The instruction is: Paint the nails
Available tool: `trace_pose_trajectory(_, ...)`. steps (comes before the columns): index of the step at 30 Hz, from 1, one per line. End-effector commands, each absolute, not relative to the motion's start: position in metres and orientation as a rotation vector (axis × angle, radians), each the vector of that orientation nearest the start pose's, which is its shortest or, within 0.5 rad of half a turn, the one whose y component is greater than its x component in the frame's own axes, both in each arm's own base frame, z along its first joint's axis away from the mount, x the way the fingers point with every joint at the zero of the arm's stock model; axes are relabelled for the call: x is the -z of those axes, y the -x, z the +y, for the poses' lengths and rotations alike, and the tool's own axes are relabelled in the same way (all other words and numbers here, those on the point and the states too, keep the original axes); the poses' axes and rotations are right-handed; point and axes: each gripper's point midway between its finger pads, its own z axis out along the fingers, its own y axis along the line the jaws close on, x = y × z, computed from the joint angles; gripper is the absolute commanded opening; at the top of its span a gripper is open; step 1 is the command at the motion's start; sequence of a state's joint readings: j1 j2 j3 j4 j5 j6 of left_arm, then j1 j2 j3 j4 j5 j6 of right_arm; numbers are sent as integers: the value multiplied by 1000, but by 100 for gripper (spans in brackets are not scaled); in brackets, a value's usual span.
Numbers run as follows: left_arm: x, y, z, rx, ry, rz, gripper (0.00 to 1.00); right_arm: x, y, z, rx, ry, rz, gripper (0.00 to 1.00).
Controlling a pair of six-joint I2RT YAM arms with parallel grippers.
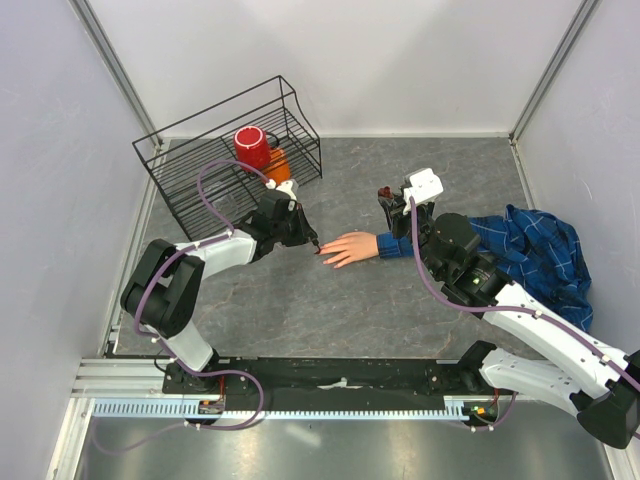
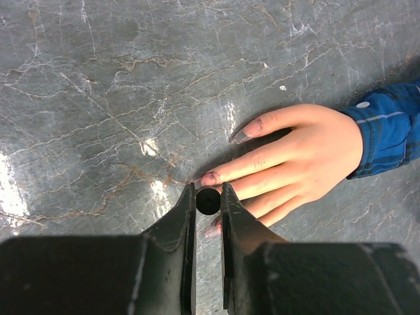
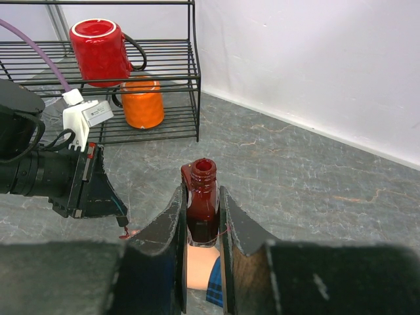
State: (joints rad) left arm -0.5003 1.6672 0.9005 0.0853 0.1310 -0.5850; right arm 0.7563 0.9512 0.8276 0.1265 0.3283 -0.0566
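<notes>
Left wrist view gave me the best look at the nails (image 2: 210,178), so I'll start there. They were tiny, long and pointed, at the fingertips of the peach fake hand (image 2: 298,157). The hand lay palm down on the grey marbled table (image 2: 98,98), fingers pointing toward my left gripper (image 2: 209,195). The thumb nail looked pale, sort of greyish pink. The index nail was darker, a dull red-brown, and one lower down, peeking out beside the gripper finger, looked dark red too. The rest were hidden behind the gripper, so I couldn't tell their colour. A blue plaid cuff (image 2: 387,128) covered the wrist at the right edge.

The left gripper was narrowed down onto the brush (image 2: 209,201). From that camera it was just a small black round end pinched between the jaws, right over the fingertips. On the right wrist view a red-tipped bit poked out under the gripper, close to the table.

The right gripper (image 3: 201,193) was clamped on the polish bottle (image 3: 201,216), which was upright, cap off, dark red inside. The hand's wrist and cuff showed just under it.

On the top view the hand lay mid-table between both arms. A plaid shirt (image 1: 540,250) was bunched up on the right. A wire rack (image 1: 225,140) sat in the far left corner holding a red mug (image 1: 252,147) and an orange mug (image 1: 277,166).
</notes>
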Motion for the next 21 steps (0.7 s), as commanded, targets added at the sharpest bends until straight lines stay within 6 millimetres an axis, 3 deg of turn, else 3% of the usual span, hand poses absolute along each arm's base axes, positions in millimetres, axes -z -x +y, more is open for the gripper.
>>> trace_pose_trajectory(1,-83,-374,-247,701,75,2294,2,-336,-302,204,-321,350,1486,0)
trace_pose_trajectory(21,-74,-366,-242,681,84,2334,2,-336,-301,204,-325,351,1486,0)
